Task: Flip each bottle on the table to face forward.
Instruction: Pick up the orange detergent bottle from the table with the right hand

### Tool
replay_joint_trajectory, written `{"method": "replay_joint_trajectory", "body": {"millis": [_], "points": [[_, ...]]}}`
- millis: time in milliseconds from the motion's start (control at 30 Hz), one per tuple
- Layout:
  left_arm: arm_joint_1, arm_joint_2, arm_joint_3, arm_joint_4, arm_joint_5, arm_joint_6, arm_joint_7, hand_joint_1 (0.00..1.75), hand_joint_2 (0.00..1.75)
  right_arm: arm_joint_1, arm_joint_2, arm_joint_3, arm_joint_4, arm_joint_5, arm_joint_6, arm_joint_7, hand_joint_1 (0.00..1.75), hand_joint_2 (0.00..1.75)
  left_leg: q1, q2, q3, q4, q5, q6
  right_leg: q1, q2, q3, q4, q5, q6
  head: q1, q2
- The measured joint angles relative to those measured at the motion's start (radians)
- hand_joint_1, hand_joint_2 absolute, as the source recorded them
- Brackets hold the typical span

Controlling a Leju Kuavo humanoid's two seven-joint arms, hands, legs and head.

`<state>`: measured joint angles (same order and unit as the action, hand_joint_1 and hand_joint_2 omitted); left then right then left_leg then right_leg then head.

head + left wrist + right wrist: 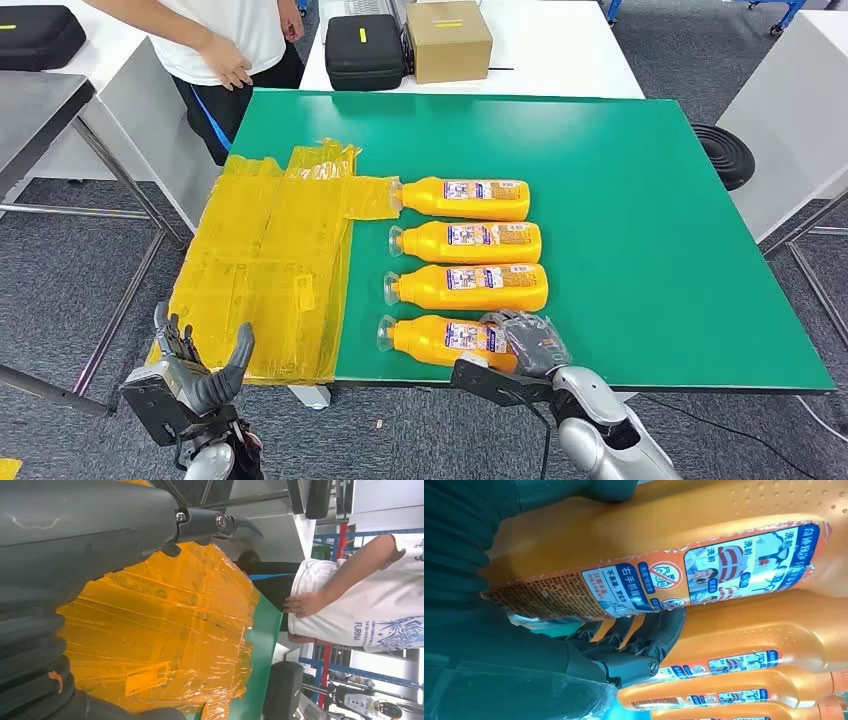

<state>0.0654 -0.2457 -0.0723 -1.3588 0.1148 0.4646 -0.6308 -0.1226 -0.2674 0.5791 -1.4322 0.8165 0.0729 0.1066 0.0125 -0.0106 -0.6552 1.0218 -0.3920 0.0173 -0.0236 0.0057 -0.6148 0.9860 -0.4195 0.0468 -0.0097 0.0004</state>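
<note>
right hand (527, 342) at lower centre wraps the nearest bottle (440, 337) to turn it; left hand (190, 372) hangs open, empty.

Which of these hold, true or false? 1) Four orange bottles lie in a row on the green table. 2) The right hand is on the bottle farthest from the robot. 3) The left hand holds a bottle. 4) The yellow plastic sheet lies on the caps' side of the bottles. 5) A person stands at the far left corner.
1) True: four orange bottles lie on their sides on the green table.
2) False: the right hand is on the nearest bottle.
3) False: the left hand holds nothing, fingers apart, by the table's near left edge.
4) True: the yellow plastic sheet lies beside the caps.
5) True: a person stands there.
</note>
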Motion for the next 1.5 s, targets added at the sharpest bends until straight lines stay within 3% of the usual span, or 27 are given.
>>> {"method": "replay_joint_trajectory", "body": {"millis": [133, 400, 900, 1167, 1500], "points": [[0.002, 0.000, 0.000, 0.000, -0.001, 0.000, 0.002, 0.00, 1.75, 0.014, 0.000, -0.001, -0.005, -0.002, -0.002, 0.000, 1.64, 1.75, 0.000, 0.000, 0.001, 0.000, -0.001, 0.000, 0.000, 0.000, 0.001, 0.000, -0.001, 0.000, 0.000, 0.000], [0.004, 0.000, 0.000, -0.002, -0.013, -0.001, 0.009, 0.00, 1.75, 0.035, 0.026, -0.022, -0.016, 0.032, -0.003, 0.010, 1.75, 1.75, 0.000, 0.001, 0.003, 0.000, -0.002, 0.000, 0.000, 0.001, 0.002, 0.000, -0.001, 0.000, 0.000, 0.000], [0.003, 0.000, -0.001, -0.010, -0.030, 0.004, 0.024, 0.00, 1.75, 0.038, 0.119, -0.091, 0.024, -0.001, -0.052, -0.045, 1.75, 1.75, 0.001, 0.004, 0.008, 0.000, -0.003, -0.001, 0.001, 0.005, 0.005, 0.000, 0.000, -0.001, 0.000, 0.000], [0.003, 0.000, -0.001, -0.010, -0.032, 0.004, 0.024, 0.00, 1.75, 0.053, 0.153, -0.127, 0.010, -0.054, -0.080, -0.112, 1.75, 1.75, 0.000, 0.004, 0.004, 0.000, -0.003, -0.001, 0.000, 0.005, 0.003, 0.000, 0.000, -0.001, 0.000, 0.000], [0.003, 0.000, 0.000, -0.010, -0.032, 0.003, 0.023, 0.00, 1.75, 0.044, 0.171, -0.150, 0.007, -0.062, -0.076, -0.118, 1.75, 1.75, 0.000, 0.002, 0.001, 0.000, -0.003, -0.001, 0.000, 0.004, 0.001, 0.000, 0.000, 0.000, 0.000, 0.000]]}}
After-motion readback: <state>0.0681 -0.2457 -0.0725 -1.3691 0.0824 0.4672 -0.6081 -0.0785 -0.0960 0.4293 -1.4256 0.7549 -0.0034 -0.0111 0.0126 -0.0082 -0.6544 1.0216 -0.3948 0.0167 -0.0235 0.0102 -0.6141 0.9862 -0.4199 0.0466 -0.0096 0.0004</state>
